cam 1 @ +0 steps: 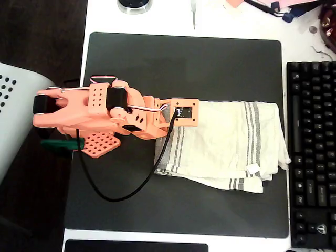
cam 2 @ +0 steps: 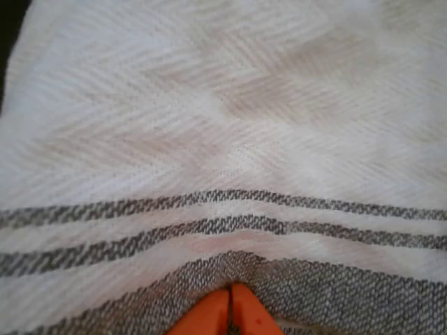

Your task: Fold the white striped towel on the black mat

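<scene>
In the wrist view the claw (cam 2: 229,310) shows as two orange fingertips (cam 2: 202,317) pressed together at the bottom edge, with no gap between them. They sit right against the white striped towel (cam 2: 223,139), at its grey-striped band, and the weave puckers toward the tips; whether a fold of cloth is pinched between them I cannot tell. Above the tips run two thin grey stripes across the cloth, then plain off-white herringbone weave.

In the overhead view the orange arm (cam 1: 105,113) reaches from the left, and its wrist camera block (cam 1: 184,112) hangs over the left end of the white striped towel (cam 1: 226,144), hiding the claw itself. A black cable (cam 1: 113,197) loops from the arm down across the mat and back up to the wrist.

The towel lies on the right half of the black mat (cam 1: 184,63), already doubled over, with layers showing along its lower edge. Grey stripe groups run near its left end and near its right end, and a small white tag (cam 1: 253,169) sits by the lower right corner. Its right edge reaches just past the mat's right edge.

The mat lies on a white surface (cam 1: 157,18). A black keyboard (cam 1: 312,152) lies just right of the mat, near the towel's right edge.
</scene>
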Controlling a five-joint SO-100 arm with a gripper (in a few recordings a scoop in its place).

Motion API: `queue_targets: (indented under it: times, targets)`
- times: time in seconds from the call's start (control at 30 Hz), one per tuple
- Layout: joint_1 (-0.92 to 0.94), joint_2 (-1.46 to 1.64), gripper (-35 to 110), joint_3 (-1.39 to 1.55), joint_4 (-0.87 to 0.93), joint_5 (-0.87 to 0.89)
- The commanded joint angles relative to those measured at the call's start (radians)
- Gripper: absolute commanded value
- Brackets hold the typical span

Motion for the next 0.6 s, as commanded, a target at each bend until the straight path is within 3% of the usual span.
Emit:
queue_targets:
  times: [0.0, 0.57]
  targets:
    - [-0.011, 0.026, 0, 0.021, 0.005, 0.000]
    - [-0.005, 0.026, 0, 0.021, 0.005, 0.000]
